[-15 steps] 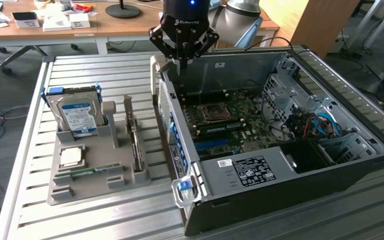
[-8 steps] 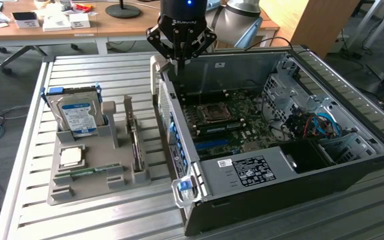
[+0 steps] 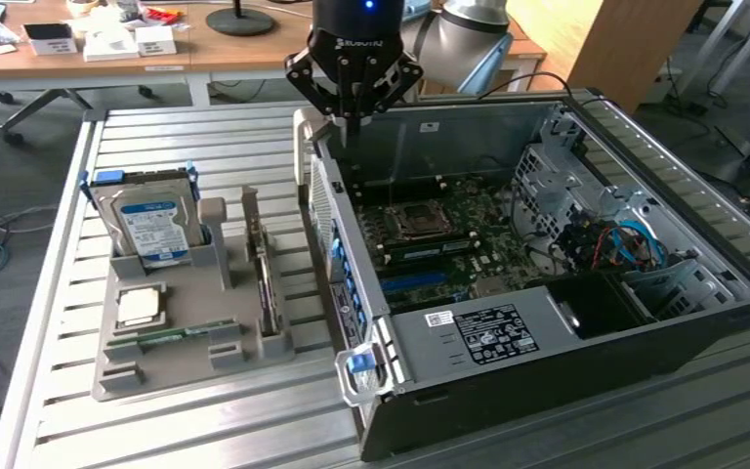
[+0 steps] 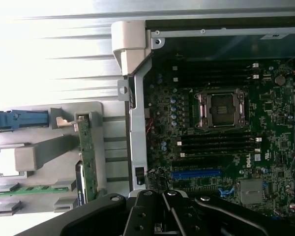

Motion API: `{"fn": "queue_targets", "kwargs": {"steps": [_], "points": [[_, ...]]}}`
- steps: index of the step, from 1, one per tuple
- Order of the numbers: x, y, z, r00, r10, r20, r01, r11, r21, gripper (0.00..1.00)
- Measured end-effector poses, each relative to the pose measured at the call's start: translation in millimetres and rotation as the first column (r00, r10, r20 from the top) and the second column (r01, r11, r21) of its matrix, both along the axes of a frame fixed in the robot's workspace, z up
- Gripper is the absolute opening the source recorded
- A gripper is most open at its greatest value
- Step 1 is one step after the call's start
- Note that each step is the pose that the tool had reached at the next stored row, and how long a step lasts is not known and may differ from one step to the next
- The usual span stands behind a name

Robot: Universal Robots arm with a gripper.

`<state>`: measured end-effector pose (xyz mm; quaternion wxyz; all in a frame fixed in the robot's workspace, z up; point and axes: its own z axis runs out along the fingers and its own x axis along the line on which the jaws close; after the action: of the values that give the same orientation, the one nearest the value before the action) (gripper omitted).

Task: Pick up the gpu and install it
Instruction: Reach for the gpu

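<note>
The gpu (image 3: 261,262) stands on edge in a slot of the grey holder (image 3: 192,366) on the slatted table, its green board and silver bracket showing. In the wrist view the gpu (image 4: 84,157) appears as a narrow green strip. My gripper (image 3: 347,119) hangs shut and empty over the back corner of the open computer case (image 3: 584,332), to the exterior view's right of the gpu and well above it. The black fingers (image 4: 152,211) sit together with nothing between them at the gripper (image 4: 164,196). A blue card slot (image 4: 196,173) lies on the motherboard (image 3: 440,234).
The holder also carries a silver hard drive with a blue label (image 3: 151,227), a processor chip (image 3: 138,305) and a memory stick (image 3: 167,337). The case's white latch (image 4: 130,46) and side wall (image 3: 329,244) stand between holder and motherboard. A desk with boxes (image 3: 102,41) lies behind.
</note>
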<state>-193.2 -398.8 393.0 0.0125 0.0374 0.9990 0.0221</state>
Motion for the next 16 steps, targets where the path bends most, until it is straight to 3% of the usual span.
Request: {"fn": "queue_targets", "kwargs": {"steps": [6, 16], "points": [[-7.1, 0.0, 0.0, 1.0000, 0.000, 0.0000, 0.000, 1.0000, 0.0000, 0.11], [-32.7, 0.0, -0.1, 1.0000, 0.000, 0.0000, 0.000, 1.0000, 0.0000, 0.11]]}}
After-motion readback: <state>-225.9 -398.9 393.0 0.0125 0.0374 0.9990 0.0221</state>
